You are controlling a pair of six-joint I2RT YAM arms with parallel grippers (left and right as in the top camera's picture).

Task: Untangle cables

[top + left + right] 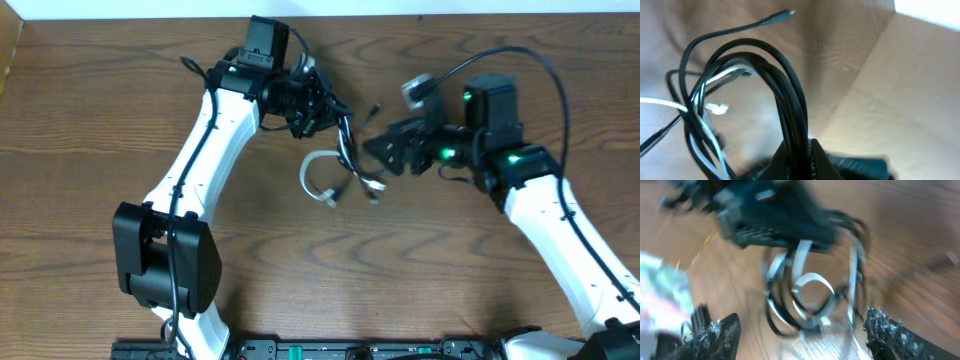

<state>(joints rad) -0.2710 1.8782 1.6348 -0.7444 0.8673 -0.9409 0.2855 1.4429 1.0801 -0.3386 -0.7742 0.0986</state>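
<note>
Cables (pixel 345 150) are bunched up in a tangle that hangs out of the left gripper (pixel 318 108) and dangles above the wooden table (pixel 450 270), pretty much in the space between the two grippers. From the left wrist cam, the black cords (pixel 785 85) arc up in a thick loop right out of the left gripper (pixel 805 157), so those jaws look clamped tight around the black strands. That view is soft near the fingers though, so I can't say how many strands are actually pinched. One thin black end sticks up and away from the loop with a small plug (pixel 782 16) on its tip.

The white cord (pixel 318 180) threads through the black ones, and from overhead it curls into an open loop above the table just below and outside the left jaws. It shows up in the left wrist view too (pixel 660 103), crossing the black strands off to the side.

The right gripper (pixel 375 150) sits just beside the tangle, pointing at it. Its wrist cam is blurry, but both fingertips (pixel 720 330) are spread wide with nothing between them. The white cord (pixel 812 280) and the black ones lie just ahead of that open gap (pixel 800 330), not touching either finger.
</note>
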